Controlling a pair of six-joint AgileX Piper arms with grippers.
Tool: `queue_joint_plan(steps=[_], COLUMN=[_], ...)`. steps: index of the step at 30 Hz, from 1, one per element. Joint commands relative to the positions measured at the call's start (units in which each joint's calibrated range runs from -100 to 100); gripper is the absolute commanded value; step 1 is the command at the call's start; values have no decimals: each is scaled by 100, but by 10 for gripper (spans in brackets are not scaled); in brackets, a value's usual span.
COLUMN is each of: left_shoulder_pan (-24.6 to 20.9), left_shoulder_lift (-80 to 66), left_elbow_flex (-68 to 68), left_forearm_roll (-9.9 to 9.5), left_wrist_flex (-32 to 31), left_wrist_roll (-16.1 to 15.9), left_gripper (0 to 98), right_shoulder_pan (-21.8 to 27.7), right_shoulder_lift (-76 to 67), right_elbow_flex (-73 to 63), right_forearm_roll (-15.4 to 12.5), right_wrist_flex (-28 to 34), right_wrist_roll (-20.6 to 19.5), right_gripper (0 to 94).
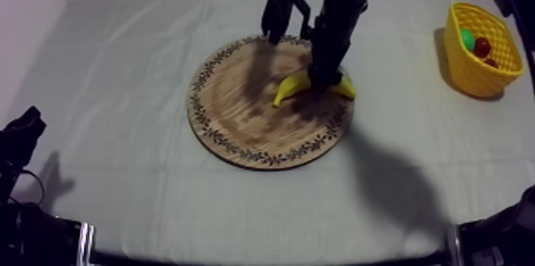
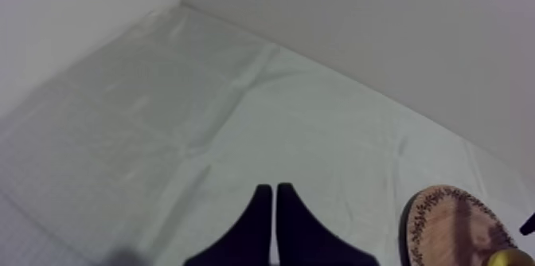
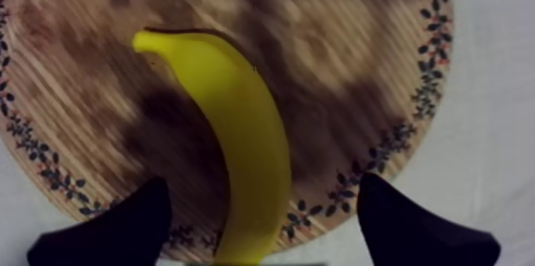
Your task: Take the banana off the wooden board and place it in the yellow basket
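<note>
A yellow banana [image 1: 293,88] lies on the round wooden board [image 1: 239,122] with a patterned rim. My right arm comes in from the upper right, and its gripper [image 1: 325,78] stands over the banana's right half. In the right wrist view the banana [image 3: 247,142] runs lengthwise between the two spread fingers [image 3: 119,233] of that gripper [image 3: 263,197], which is open around it above the board [image 3: 342,54]. The yellow basket [image 1: 478,74] stands at the far right. My left gripper [image 1: 20,138] rests at the lower left. Seen from its own wrist, the left gripper [image 2: 274,193] is shut, its fingers together as a narrow wedge.
Inside the basket lie a small red fruit [image 1: 482,47] and a green fruit [image 1: 467,39]. Grey-white cloth [image 1: 119,70] covers the table around the board. The board's rim [image 2: 454,221] shows to the right of my left gripper.
</note>
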Motion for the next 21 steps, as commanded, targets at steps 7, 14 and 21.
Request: queue_joint_plan(steps=[7,14,21], left_shoulder_pan=[-1,-1,-1], left_shoulder_lift=[4,4,4], left_elbow_flex=[0,0,0], left_forearm_roll=[-2,-2,-2], left_wrist_flex=[0,0,0], left_wrist_roll=[0,0,0], left_gripper=[1,1,1], right_shoulder_pan=[-46,-60,64], right_shoulder_lift=[465,579,340], right_elbow_flex=[-52,-94,8], right_forearm_roll=[180,279,117], right_wrist_flex=[-386,-497,-473], right_wrist_roll=[-195,-213,138], right_gripper=[613,431,246])
